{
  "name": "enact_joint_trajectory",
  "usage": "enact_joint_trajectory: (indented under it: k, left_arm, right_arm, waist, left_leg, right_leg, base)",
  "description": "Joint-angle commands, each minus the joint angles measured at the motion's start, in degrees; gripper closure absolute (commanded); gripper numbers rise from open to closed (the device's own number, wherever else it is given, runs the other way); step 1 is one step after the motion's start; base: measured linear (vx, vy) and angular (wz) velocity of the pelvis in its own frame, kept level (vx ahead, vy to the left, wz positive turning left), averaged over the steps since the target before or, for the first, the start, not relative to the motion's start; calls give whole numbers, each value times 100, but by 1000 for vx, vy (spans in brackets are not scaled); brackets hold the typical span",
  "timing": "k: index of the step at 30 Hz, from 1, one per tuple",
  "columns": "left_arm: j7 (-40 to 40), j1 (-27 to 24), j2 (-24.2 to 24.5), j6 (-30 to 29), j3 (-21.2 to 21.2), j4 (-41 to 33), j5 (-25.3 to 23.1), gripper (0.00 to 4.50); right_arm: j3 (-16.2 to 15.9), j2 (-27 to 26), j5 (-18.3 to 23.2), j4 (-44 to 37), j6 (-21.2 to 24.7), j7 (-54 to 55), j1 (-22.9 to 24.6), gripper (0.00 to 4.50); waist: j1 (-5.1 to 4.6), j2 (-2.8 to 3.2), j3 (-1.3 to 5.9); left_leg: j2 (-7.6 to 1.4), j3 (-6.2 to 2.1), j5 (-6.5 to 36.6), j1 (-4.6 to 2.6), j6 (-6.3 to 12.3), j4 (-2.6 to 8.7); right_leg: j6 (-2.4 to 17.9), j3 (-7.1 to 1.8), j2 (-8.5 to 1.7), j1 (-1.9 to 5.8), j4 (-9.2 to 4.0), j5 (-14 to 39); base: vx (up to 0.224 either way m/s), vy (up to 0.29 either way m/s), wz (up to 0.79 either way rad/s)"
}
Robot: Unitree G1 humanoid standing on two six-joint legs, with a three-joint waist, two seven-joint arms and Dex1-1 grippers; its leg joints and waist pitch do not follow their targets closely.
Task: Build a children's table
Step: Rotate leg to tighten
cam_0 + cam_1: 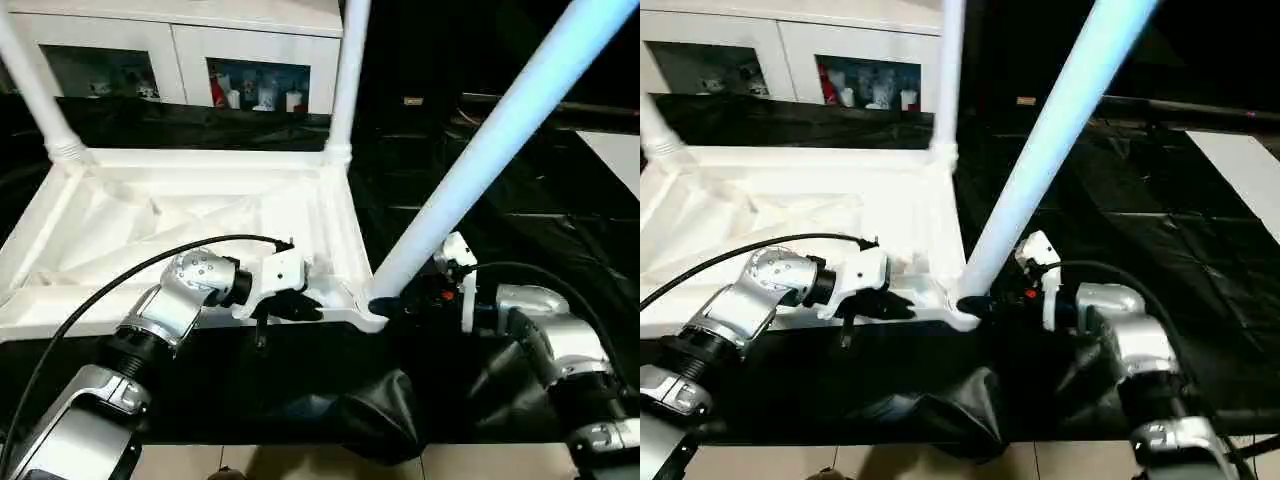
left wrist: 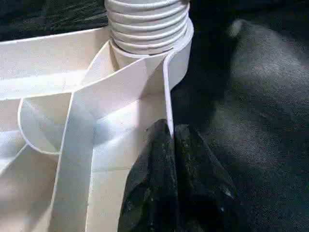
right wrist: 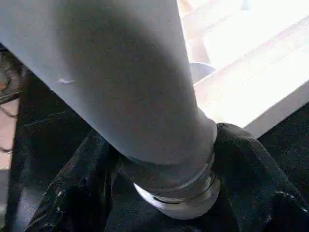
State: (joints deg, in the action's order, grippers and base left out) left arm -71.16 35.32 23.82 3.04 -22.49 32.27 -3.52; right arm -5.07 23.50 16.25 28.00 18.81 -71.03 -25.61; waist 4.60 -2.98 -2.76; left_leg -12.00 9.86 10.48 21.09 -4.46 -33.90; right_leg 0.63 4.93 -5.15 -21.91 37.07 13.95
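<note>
The left wrist view shows the left end effector (image 2: 171, 140) pinching the table top's (image 1: 200, 215) rim; the right end effector (image 3: 164, 193) clasps the leaning leg's (image 1: 480, 160) ribbed base.

Head stereo downward; wrists close-up.

The table top (image 1: 200, 215) looks like smooth, slightly glossy white plastic, ribbed underneath. The leaning leg (image 1: 500, 140) is smooth white plastic tube with a ridged threaded end. Black sheeting (image 1: 470, 200) is shiny and crinkled. The forearms (image 1: 165, 310) are brushed silver metal.
</note>
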Motion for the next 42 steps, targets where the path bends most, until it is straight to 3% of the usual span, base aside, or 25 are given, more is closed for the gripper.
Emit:
enact_joint_trajectory:
  k: [1, 4, 5, 6, 12, 17, 19, 27, 36, 41, 42]
  left_arm:
    - [-57, 17, 2, 184, -228, 79, -276, 450]
    - [-46, 84, 37, 327, -329, 242, -439, 450]
    - [-69, 96, 63, 361, -379, 288, -493, 450]
    - [-71, 104, 87, 406, -412, 323, -544, 450]
    - [-143, 121, 164, 485, -501, 412, -619, 450]
    - [-163, 139, 202, 598, -531, 511, -672, 450]
    - [-194, 147, 212, 599, -537, 536, -638, 450]
    - [-524, 103, 216, 366, -520, 495, -406, 450]
    - [-383, 193, 263, 466, -599, 610, -656, 450]
    - [-295, 227, 289, 233, -649, 691, -780, 450]
    - [-285, 221, 291, 148, -642, 690, -773, 450]
  right_arm:
    - [-195, 143, 25, 137, 127, -404, -92, 183]
    - [-326, 256, -16, 272, 174, -732, -140, 183]
    - [-386, 285, -71, 350, 126, -811, -158, 183]
    - [-454, 309, -150, 404, 52, -863, -167, 183]
    - [-742, 325, -412, 544, -250, -1094, -128, 183]
    - [-944, 280, -644, 836, -673, -1137, -131, 183]
    - [-949, 196, -667, 945, -751, -1055, -137, 183]
    - [-636, -144, -485, 1450, -589, -622, -166, 183]
    - [-655, -204, -539, 1534, -744, -579, -141, 183]
    - [-559, -276, -591, 1608, -827, -344, -208, 183]
    - [-536, -295, -601, 1647, -834, -259, -226, 183]
  waist:
    - [-13, -27, 385]
    - [41, -13, 375]
    - [50, 20, 384]
    - [52, -1, 387]
    - [44, 18, 373]
    - [24, 42, 336]
    - [18, 38, 330]
    - [-15, 42, 355]
    - [-99, 75, 347]
    - [-130, 71, 322]
    - [-138, 46, 322]
  left_leg:
    - [-165, 26, 220, -54, 594, 289]
    - [-173, 36, 255, -65, 561, 291]
    - [-174, 31, 262, -66, 537, 289]
    - [-175, 30, 281, -64, 507, 293]
    - [-178, 15, 544, -70, 334, 322]
    - [-185, 4, 947, -103, 155, 368]
    - [-186, -6, 1119, -125, 82, 388]
    - [-195, -17, 1279, -133, 17, 414]
    - [-191, -30, 1512, -123, -8, 437]
    - [-195, -40, 1728, -132, -26, 459]
    - [-192, -36, 1751, -133, -37, 455]
  right_leg:
    - [1593, -313, -316, 315, -358, -665]
    - [1576, -315, -312, 301, -365, -608]
    - [1575, -317, -320, 307, -357, -613]
    - [1569, -310, -316, 308, -361, -610]
    - [1516, -308, -320, 310, -389, -370]
    - [1441, -311, -340, 302, -468, 241]
    - [1379, -318, -348, 308, -503, 541]
    - [1407, -312, -335, 292, -501, 539]
    - [1330, -313, -334, 280, -552, 905]
    - [1241, -318, -346, 246, -598, 1352]
    - [1225, -320, -348, 239, -606, 1439]
  base:
    - [0, 0, 0]
    - [0, 0, 0]
    - [0, 0, 0]
    - [0, 0, 0]
    - [0, 0, 0]
    - [0, 0, 0]
    - [0, 0, 0]
    - [0, 0, 0]
    - [0, 0, 0]
    - [0, 0, 0]
    - [0, 0, 0]
